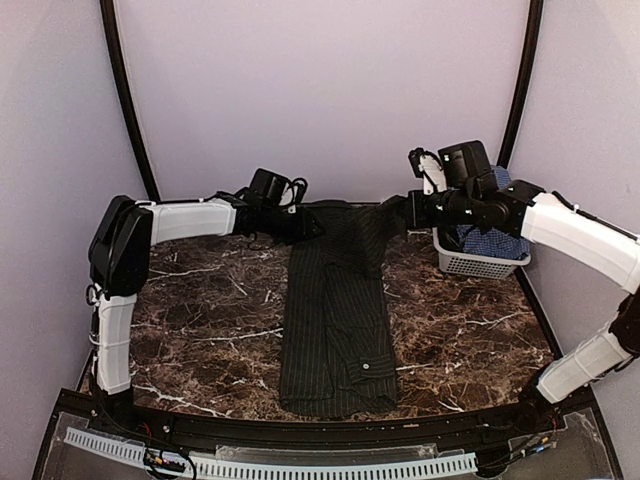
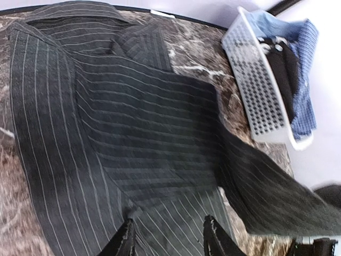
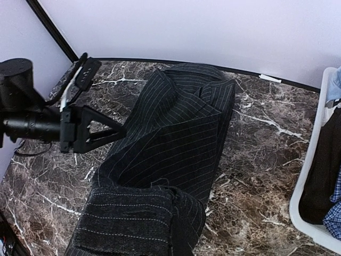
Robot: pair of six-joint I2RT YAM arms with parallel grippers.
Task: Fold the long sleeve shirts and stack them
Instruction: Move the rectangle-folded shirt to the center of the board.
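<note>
From above, the black shirt (image 1: pixel 335 320) lay flat mid-table (image 1: pixel 200 300), collar at 12 o'clock. The blue check shirt (image 1: pixel 497 243) sat in the basket (image 1: pixel 478 264) at 2 o'clock. The right gripper (image 1: pixel 402 212) pinched the black shirt's sleeve.

In the left wrist view, the left gripper (image 2: pixel 170 240) was spread above the shirt.

In the right wrist view, the sleeve bunched at 6 o'clock.

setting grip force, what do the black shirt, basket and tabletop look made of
Black shirt: woven cloth, matte, thin light pinstripes, drapes and creases.
Basket: white plastic by its look, rigid slotted walls.
Tabletop: dark marble pattern, white veins, slight sheen; stone or laminate, cannot tell.
</note>
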